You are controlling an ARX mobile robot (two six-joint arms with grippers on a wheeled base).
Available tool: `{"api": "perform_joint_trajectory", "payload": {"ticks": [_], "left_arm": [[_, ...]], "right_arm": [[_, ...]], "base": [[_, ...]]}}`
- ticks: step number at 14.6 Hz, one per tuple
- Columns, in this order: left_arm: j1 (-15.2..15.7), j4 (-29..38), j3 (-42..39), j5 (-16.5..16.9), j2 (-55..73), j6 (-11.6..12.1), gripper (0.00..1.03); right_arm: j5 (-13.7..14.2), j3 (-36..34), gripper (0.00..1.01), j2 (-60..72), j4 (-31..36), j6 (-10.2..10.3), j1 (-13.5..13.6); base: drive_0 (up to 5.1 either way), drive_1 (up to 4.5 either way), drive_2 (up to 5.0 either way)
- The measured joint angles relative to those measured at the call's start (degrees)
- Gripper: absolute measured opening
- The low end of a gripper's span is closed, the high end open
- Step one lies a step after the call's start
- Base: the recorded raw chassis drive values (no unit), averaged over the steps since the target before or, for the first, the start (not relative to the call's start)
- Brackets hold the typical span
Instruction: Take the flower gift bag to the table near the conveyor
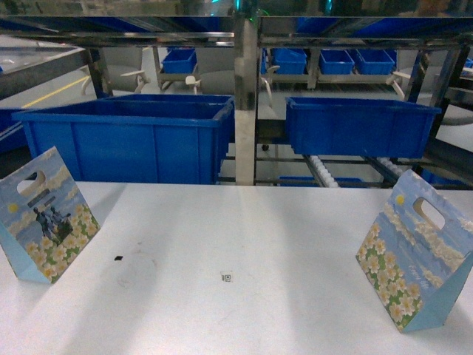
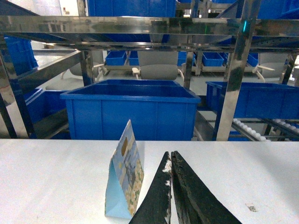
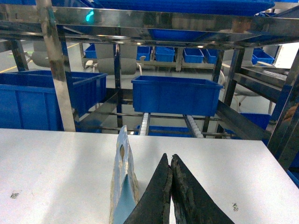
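Note:
Two flower gift bags stand upright on the white table [image 1: 244,229]: one at the left edge [image 1: 48,216] and one at the right [image 1: 415,260]. Neither gripper shows in the head view. In the left wrist view my left gripper [image 2: 170,156] is shut with nothing in it, just right of the left bag [image 2: 125,175], which I see edge-on. My right gripper [image 3: 169,159] is likewise shut and holds nothing, close to the right of the other bag [image 3: 122,179]. The conveyor [image 1: 325,174], with steel rails and white rollers, runs behind the table's far edge.
A large blue bin [image 1: 133,140] sits just past the table's far edge on the left, and a second one [image 1: 358,126] rests on the conveyor at the right. A steel post [image 1: 245,103] rises between them. A small square marker [image 1: 226,277] lies mid-table.

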Motion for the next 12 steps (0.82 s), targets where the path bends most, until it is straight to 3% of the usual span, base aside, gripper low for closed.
{"api": "perform_joint_trajectory", "payload": {"ticks": [9, 10, 11, 12], "left_arm": [[0.0, -12.35, 0.0, 0.0, -12.55, 0.0, 0.02], [0.0, -13.31, 0.0, 0.0, -13.46, 0.0, 0.02], [0.0, -15.15, 0.0, 0.0, -14.69, 0.02, 0.02], [0.0, -22.36, 0.02, 0.0, -19.32, 0.02, 0.02]], "right_arm": [[0.0, -0.02, 0.02, -11.85, -11.54, 0.0, 0.0], [0.0, 0.0, 0.02, -13.33, -13.79, 0.0, 0.0], [0.0, 0.0, 0.02, -17.94, -20.74, 0.0, 0.0], [0.0, 0.0, 0.02, -21.38, -22.25, 0.0, 0.0]], "base": [[0.0, 0.0, 0.0], [0.0, 0.0, 0.0], [0.0, 0.0, 0.0], [0.0, 0.0, 0.0]]}}
